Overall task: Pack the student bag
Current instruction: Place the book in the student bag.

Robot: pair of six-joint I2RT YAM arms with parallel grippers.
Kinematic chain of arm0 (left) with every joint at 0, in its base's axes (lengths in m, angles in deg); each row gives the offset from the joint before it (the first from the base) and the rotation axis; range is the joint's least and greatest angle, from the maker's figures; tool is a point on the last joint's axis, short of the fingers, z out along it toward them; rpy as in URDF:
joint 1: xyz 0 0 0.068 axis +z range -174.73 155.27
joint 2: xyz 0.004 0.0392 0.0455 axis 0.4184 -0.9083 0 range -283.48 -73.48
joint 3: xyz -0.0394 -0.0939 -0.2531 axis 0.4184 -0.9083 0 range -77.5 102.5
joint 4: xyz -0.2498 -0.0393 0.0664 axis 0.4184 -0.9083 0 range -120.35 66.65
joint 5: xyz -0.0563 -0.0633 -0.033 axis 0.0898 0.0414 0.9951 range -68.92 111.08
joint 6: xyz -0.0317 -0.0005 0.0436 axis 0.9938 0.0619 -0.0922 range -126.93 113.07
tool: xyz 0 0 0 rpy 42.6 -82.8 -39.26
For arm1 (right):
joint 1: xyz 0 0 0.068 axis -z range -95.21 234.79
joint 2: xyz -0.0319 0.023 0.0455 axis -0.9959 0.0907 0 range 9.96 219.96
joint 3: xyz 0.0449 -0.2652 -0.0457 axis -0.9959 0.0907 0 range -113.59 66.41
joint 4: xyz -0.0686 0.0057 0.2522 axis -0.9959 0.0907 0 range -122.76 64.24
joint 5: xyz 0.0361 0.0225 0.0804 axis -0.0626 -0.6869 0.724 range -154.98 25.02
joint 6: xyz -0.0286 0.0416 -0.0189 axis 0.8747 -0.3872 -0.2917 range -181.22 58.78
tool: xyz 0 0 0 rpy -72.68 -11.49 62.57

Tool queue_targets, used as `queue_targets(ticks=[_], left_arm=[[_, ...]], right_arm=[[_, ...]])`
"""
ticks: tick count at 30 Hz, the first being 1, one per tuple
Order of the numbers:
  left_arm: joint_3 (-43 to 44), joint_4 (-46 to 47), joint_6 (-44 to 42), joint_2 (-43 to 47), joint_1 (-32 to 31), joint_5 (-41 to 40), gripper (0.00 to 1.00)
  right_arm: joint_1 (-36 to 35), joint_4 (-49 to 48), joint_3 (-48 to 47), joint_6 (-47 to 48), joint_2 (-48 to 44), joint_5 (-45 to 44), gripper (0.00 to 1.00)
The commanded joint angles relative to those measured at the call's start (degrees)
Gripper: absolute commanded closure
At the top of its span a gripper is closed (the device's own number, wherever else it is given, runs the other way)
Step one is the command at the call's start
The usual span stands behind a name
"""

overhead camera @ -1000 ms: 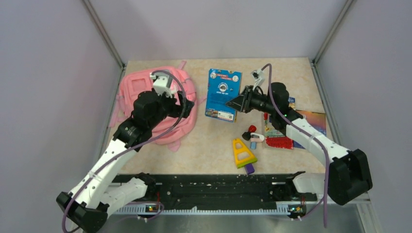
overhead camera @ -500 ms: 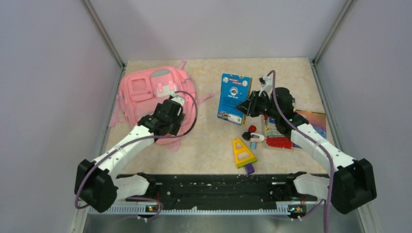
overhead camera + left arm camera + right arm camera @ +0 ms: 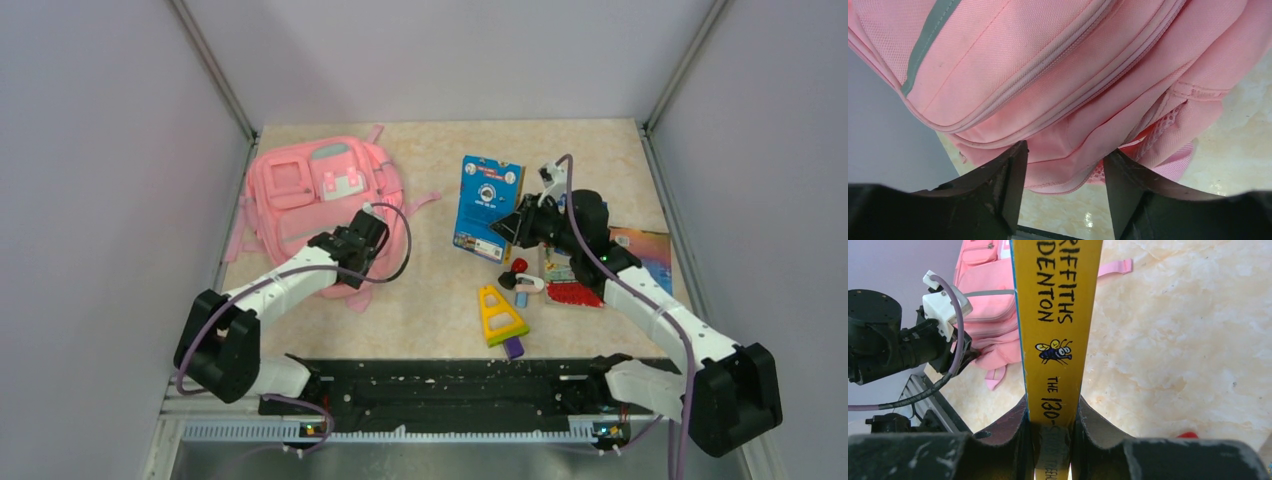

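The student bag (image 3: 300, 190), a big soft pink backpack with grey zipper lines, lies flat at the far left of the table. My left gripper (image 3: 348, 258) is at its near right edge. In the left wrist view this gripper (image 3: 1064, 150) is open, and the bag's lower hem (image 3: 1068, 175) and mesh side pocket sit between the spread fingers without being pinched. My right gripper (image 3: 512, 222) is shut on a blue-covered book (image 3: 487, 195) and holds it tilted up off the table at centre. Its yellow spine (image 3: 1053, 300) runs up from between the right gripper's (image 3: 1053, 402) pads.
A yellow triangular toy (image 3: 500, 315) with a purple piece (image 3: 513, 347) lies near the front. A red and white item (image 3: 520, 275), a book or pack with a red patch (image 3: 575, 293) and a colourful book (image 3: 640, 250) lie under the right arm. A black rail (image 3: 450, 385) runs along the near edge; walls enclose three sides.
My left arm has come down from over the bag's middle to its near right edge, its jaws narrowing. The right gripper has shifted the book a little to the right.
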Motion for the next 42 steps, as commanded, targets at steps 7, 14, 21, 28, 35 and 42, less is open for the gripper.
queue_targets(ticks=[7,14,21,28,35,42], left_arm=[[3.2,-1.59,2.91,-1.65,0.34,-8.07,0.58],[4.05,-1.24,3.47,-0.58,0.28,-8.59,1.0],[7.82,1.94,4.66,9.69,0.17,-7.05,1.0],[8.37,16.56,1.81,21.12,0.19,-0.41,1.0],[8.32,19.52,1.39,23.12,0.24,4.83,1.0],[5.6,20.29,1.85,24.09,0.23,7.33,1.0]], right_arm=[[-0.01,-5.68,0.18,1.26,-3.98,-1.33,1.0],[-0.02,-6.28,1.11,0.44,-4.37,-0.65,1.0],[-0.04,-5.76,1.27,-1.37,-4.69,1.38,1.0],[-0.85,-17.4,4.84,-15.56,-1.39,6.82,1.0],[-7.77,-27.31,4.35,-26.02,4.32,3.66,1.0],[-13.81,-44.25,5.34,-36.89,9.9,-6.66,1.0]])
